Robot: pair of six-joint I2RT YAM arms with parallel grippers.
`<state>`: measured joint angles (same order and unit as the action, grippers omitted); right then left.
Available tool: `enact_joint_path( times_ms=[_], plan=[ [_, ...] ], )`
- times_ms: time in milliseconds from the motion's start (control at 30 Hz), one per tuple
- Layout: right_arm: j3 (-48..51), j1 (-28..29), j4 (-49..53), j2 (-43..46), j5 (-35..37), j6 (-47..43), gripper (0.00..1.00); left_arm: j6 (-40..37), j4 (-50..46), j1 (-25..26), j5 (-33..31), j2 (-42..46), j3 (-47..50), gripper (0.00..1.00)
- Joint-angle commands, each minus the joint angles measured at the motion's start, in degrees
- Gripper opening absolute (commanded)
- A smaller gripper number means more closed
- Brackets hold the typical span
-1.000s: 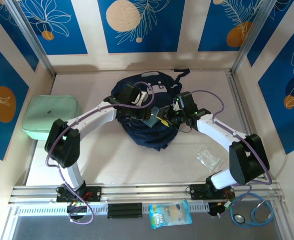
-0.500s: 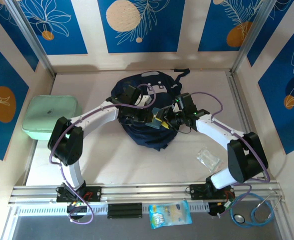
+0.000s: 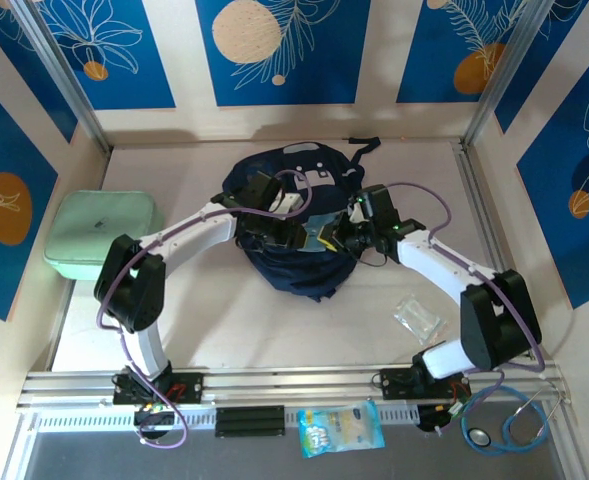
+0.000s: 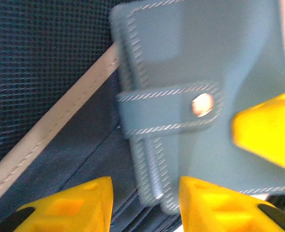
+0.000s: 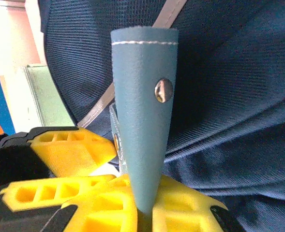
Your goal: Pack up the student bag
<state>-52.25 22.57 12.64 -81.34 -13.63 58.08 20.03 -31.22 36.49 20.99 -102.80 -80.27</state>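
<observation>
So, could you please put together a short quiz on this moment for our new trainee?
1. True or false: the right end effector is shut on the blue wallet.
2. In the top view, on which side of the student bag does the mint green case lie? A) left B) right C) on top of it
3. Short answer: what fastens the wallet's flap?

Key
1. True; its yellow fingers clamp the wallet's lower edge.
2. A.
3. A round metal snap.
</observation>
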Motion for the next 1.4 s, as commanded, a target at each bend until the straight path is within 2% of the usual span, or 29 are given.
enact_joint_path(
  times_ms=[0,133,367,567,633,767,867,1000,1133,1233,1367],
  plan=[
    [1.69,-2.06,2.12,7.59,3.45,-2.03,0.05,-5.45,-4.08,0.1,-7.19,3.83,-2.09,0.47],
    [0.59,-5.82,9.18,14.36,8.47,-5.62,0.04,-16.43,-8.29,1.72,-16.16,2.28,-4.94,0.54],
    [0.12,-12.59,14.04,19.52,7.63,-7.64,0.04,-33.38,-11.74,8.19,-24.09,-2.56,-9.31,0.59],
    [1.81,-15.53,12.79,20.51,4.24,-5.56,0.04,-36.71,-13.01,11.17,-28.06,-8.2,-14.94,0.58],
    [1.94,-16.17,12.76,20.78,3.96,-5.4,0.04,-36.33,-13.36,11.34,-30.31,-10.14,-16.58,0.55],
    [2.23,-17.28,12.95,21.46,3.45,-5.44,0.04,-33.37,-15.02,11.25,-35.84,-12.75,-19.86,0.33],
    [2.46,-18.37,13.08,21.74,2.67,-5.61,0.04,-32.34,-15.24,11.09,-34.37,-12.2,-21.04,0.24],
    [3.06,-19.44,13.1,22.27,1.94,-5.87,0.04,-28.62,-15.96,9.85,-28.42,-9.8,-22.84,0.15],
    [3.94,-19.63,13.31,23.58,2.03,-5.87,0.04,-22.95,-13.11,7.16,-18.22,-4.93,-22.1,0.1],
    [5.55,-18.66,11.87,24.04,1.29,-4.54,0.04,-21.47,-10.91,6.48,-16.78,-2.44,-21.57,0.08],
    [7.74,-14.03,7.5,22.89,0.65,-1.03,0.04,-19.93,-8.81,6.48,-15.15,-1.61,-22.34,0.07]
  ],
)
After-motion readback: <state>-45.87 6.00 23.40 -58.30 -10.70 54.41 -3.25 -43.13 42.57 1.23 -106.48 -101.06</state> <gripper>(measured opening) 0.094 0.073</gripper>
